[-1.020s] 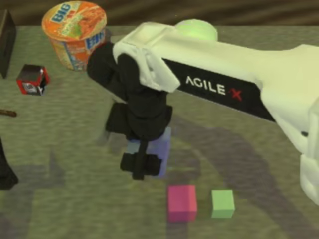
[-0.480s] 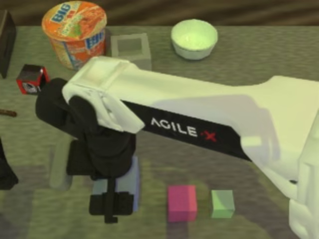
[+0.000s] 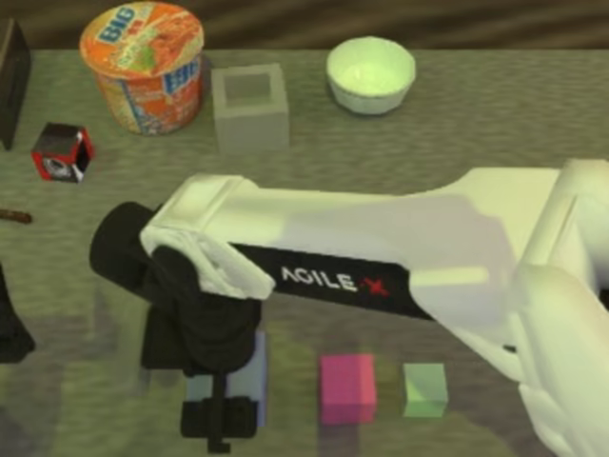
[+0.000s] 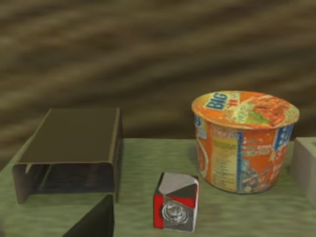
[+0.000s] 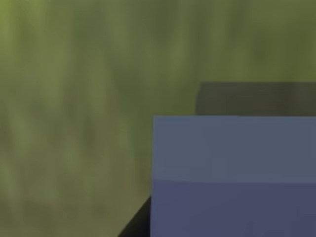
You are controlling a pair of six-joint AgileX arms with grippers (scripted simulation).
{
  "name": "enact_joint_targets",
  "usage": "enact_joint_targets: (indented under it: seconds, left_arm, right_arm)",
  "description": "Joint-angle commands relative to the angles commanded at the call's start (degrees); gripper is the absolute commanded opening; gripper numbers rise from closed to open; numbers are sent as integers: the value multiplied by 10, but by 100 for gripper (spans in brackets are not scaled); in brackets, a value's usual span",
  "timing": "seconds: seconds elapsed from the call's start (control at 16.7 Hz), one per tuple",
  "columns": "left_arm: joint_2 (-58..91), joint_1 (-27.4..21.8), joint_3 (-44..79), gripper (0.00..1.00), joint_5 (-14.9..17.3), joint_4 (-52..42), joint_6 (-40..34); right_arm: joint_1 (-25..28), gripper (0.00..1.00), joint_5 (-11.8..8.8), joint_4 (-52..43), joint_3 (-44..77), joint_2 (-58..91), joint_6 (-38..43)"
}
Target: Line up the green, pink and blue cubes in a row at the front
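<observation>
My right gripper (image 3: 221, 414) is shut on the blue cube (image 3: 258, 367) at the front of the table, left of the pink cube (image 3: 347, 386). The arm hides most of the blue cube from above. In the right wrist view the blue cube (image 5: 232, 173) fills the lower corner, with one black finger (image 5: 138, 227) against its side. The small green cube (image 3: 425, 388) sits just right of the pink one, and both rest on the table. A gap separates the blue cube from the pink cube. My left gripper (image 3: 11, 333) is parked at the left edge.
At the back stand a noodle cup (image 3: 145, 65), a hollow grey-green box (image 3: 249, 105) and a green bowl (image 3: 371, 73). A red, black and white patterned cube (image 3: 62, 152) and a dark open-ended box (image 4: 74, 148) sit at the back left.
My right arm has carried the blue cube from the middle of the table to the left and toward the front, and it now sits level with the pink cube.
</observation>
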Motion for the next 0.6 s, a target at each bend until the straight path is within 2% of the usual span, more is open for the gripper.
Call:
enact_joint_targets:
  seconds: [0.3,0.6]
  left_arm:
    - [0,0,0,100,0,0,0]
    - [0,0,0,100,0,0,0]
  right_arm:
    - [1,0,0,15,-14,4,0]
    - [1,38,0,15,-14,4,0]
